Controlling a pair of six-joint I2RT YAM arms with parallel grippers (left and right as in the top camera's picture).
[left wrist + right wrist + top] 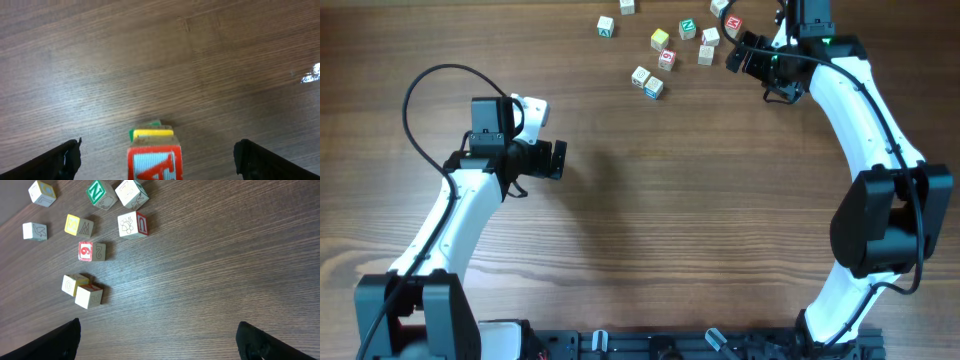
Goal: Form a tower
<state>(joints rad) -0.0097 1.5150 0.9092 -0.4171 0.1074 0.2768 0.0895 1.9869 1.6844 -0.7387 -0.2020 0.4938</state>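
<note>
In the left wrist view the tower [155, 159] stands at the bottom centre. Its top cube is white with a red letter A and a red border, and a yellow and green cube shows beneath it. My left gripper [157, 152] is open, with one finger [62, 160] on each side of the tower and wide gaps between, touching nothing. In the overhead view the left gripper [552, 158] hides the tower. My right gripper [742, 52] is open and empty at the far right, and in its own view the right gripper [160, 340] is over bare wood.
Several loose letter cubes [660, 39] lie scattered at the far edge, just left of the right gripper. In the right wrist view these loose letter cubes [132, 224] fill the upper left, the nearest pair [82, 290] touching each other.
</note>
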